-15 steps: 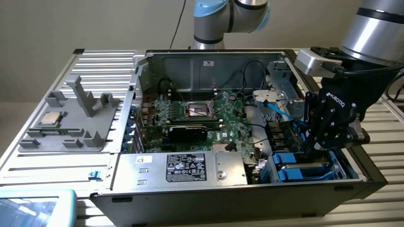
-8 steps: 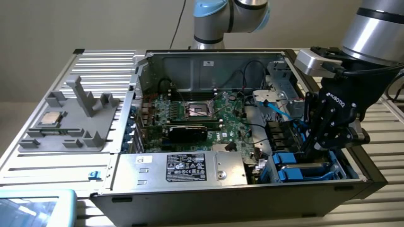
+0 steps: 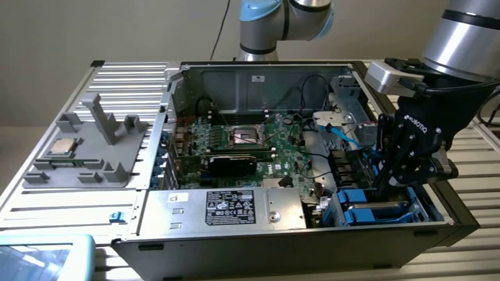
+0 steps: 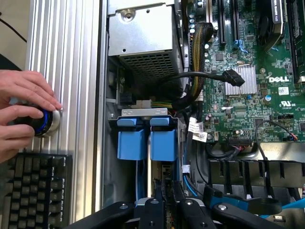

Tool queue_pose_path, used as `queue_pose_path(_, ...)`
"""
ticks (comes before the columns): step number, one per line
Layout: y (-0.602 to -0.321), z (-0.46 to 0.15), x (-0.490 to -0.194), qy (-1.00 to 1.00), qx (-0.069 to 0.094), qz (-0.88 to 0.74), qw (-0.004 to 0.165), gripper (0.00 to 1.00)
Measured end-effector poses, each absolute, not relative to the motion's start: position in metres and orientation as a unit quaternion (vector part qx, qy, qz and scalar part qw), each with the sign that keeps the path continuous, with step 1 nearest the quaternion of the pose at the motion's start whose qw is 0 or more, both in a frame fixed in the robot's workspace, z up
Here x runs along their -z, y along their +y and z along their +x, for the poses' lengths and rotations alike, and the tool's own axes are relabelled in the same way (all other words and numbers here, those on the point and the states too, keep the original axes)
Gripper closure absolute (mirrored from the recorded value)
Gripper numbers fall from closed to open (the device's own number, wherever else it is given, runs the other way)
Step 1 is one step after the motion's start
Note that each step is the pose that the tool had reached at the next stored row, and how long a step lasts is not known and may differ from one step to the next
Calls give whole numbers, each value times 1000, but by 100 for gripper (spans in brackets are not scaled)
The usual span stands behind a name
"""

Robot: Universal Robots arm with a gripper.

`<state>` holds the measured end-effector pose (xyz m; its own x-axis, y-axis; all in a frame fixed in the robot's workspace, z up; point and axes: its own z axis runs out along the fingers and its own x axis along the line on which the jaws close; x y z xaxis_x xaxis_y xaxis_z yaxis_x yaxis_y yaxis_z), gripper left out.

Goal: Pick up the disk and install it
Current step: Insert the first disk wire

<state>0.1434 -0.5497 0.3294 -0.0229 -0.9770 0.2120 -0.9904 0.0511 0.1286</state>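
**Disk installation, seating stage.** The end effector [image 4: 165, 202] is shown lowered into the drive bay at the exterior view's right. Its fingers are drawn almost together — not fully closed, most likely with something held between them. The disk [image 4: 164, 143] is taken to be the blue-framed unit in line with the fingers. It is seen standing in the bay just beside a second blue carrier [image 4: 131, 143].

The step is judged to be the seating of the disk. Pressure is best applied straight along the bay and square to the carrier's end, so that the frame is not skewed against its neighbour. The blue cable [image 4: 291, 204] near the fingers and the black cable bundle [image 4: 200, 81] further in should be kept from being snagged.

Beyond the bay lie a perforated silver box [image 4: 143, 43] and the motherboard [image 4: 257, 71]. The case is carried on a ribbed aluminium desk [image 4: 62, 57]. On the desk a person's hand [image 4: 28, 90] is rested over a blue-lit knob [image 4: 45, 121], next to a keyboard [image 4: 38, 191]. At the exterior view's left a grey fixture [image 3: 86, 152] bearing a CPU chip [image 3: 62, 147] is laid out — and a plain beige wall [image 3: 78, 29] closes the scene.
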Motion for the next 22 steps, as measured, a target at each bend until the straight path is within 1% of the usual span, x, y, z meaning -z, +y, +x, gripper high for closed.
queue_pose_path(9, -550, 143, -334, -715, -27, 688, 121, 83)
queue_pose_path(15, -551, 143, -335, -716, -20, 689, 115, 83)
queue_pose_path(22, -553, 143, -335, -718, -19, 686, 115, 83)
